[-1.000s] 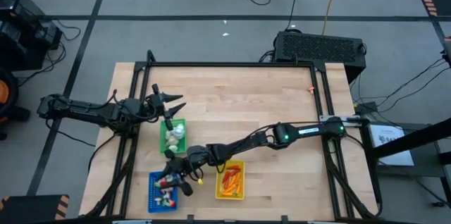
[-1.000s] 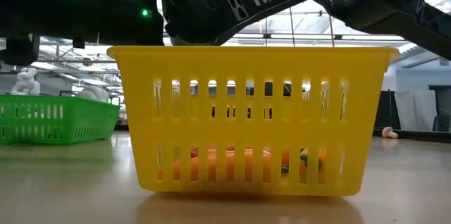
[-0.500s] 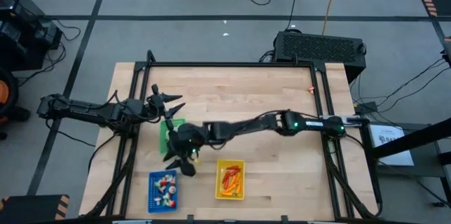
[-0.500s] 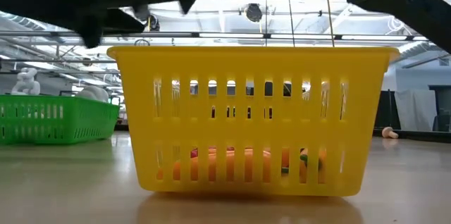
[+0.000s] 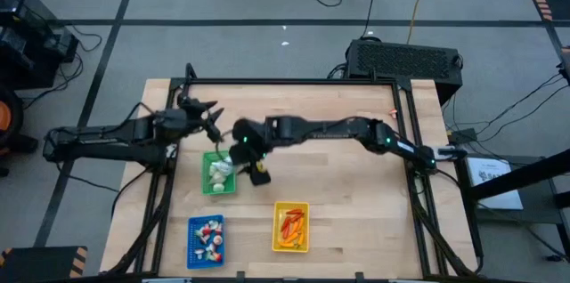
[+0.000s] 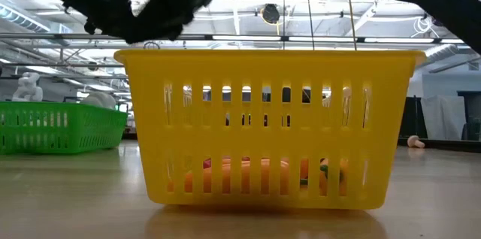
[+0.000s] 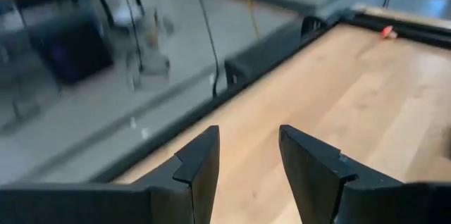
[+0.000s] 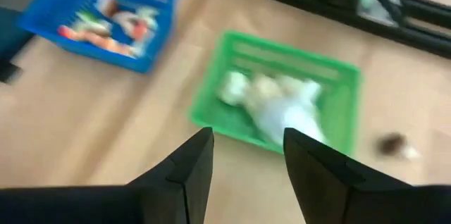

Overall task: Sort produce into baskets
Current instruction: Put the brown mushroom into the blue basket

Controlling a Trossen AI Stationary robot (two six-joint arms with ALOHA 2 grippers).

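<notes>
From above, the green basket (image 5: 219, 174), blue basket (image 5: 206, 238) and yellow basket (image 5: 291, 226) cluster near the table's (image 5: 356, 185) front-left corner; its right half is bare wood. The right gripper (image 5: 251, 165) hangs beside the green basket, the left gripper (image 5: 207, 114) near the left edge. Wrist views show both sets of fingers apart, holding nothing; white bulbs (image 8: 271, 101) fill the green basket

Three baskets: one green basket (image 5: 219, 174), one blue basket (image 5: 207, 239), one yellow basket (image 5: 290, 227). Two arms, two grippers: left gripper (image 5: 207, 115), right gripper (image 5: 249, 162).
</notes>
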